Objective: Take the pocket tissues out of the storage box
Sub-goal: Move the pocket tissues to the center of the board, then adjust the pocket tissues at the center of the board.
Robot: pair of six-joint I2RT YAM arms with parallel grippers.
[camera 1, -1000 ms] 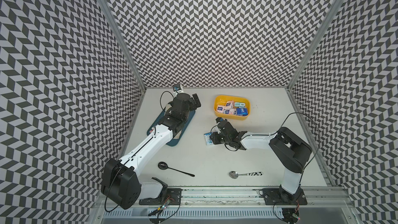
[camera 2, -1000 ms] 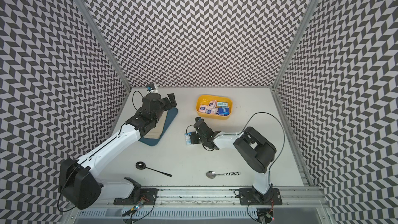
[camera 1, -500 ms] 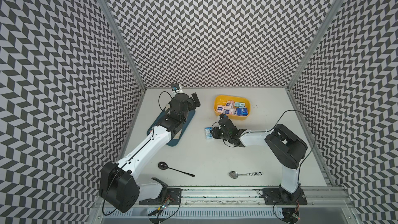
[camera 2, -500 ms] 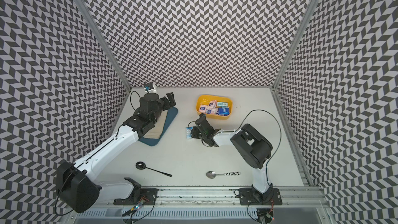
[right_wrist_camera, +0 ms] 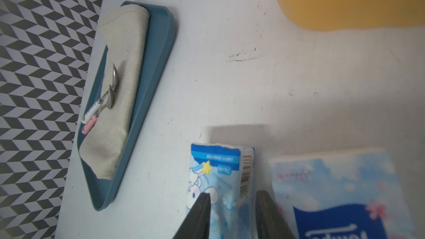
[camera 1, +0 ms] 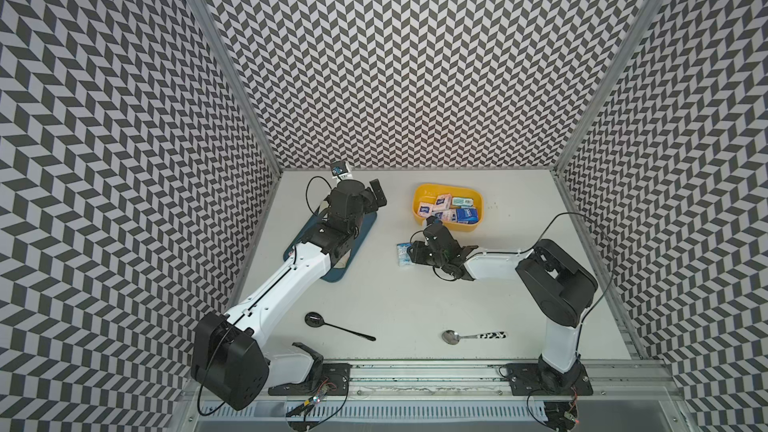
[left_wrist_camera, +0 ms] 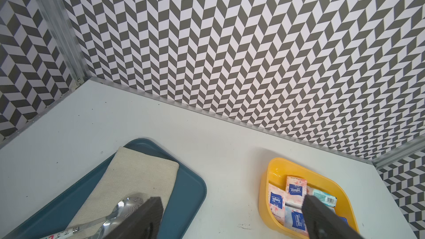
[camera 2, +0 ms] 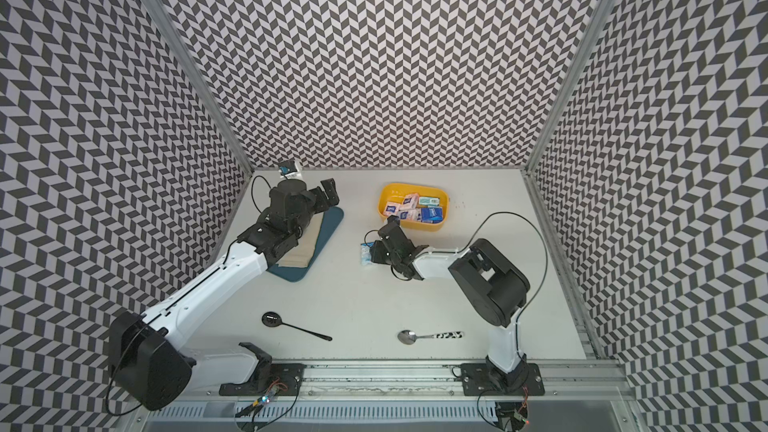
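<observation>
Releasing, by the look of it: the right end effector (right_wrist_camera: 232, 194) stands with jaws narrowly parted astride the pale-blue pack (right_wrist_camera: 218, 168), a wider gap than a second ago. Whether the pads touch the wrap cannot be told. Its arm has shifted nearer the box (camera 1: 419, 197).

Meaning for the task: this pack lies flat on the desk (camera 1: 415, 305) and counts as out. A reach back into the box looks due next.

Packs out of the box: 2. The pale-blue one lies between the jaws and a white-pink pack (right_wrist_camera: 333, 180) just beside them.

Packs (camera 1: 446, 214) in the box, close behind the right end effector: at least 5 show, one teal and one dark blue. Overlap bars an exact count.

Left end effector (left_wrist_camera: 230, 205): jaws wide, nothing held, hanging over the tray's far end.

- Box: 1
- Tray (camera 1: 332, 274): 1
- Cloth (left_wrist_camera: 138, 175) on it: 1
- Spoons (right_wrist_camera: 110, 93) on the cloth: 2
- Loose on the desk, well apart from both end effectors: black spoon (camera 1: 316, 320) 1, metal spoon (camera 1: 451, 337) 1
</observation>
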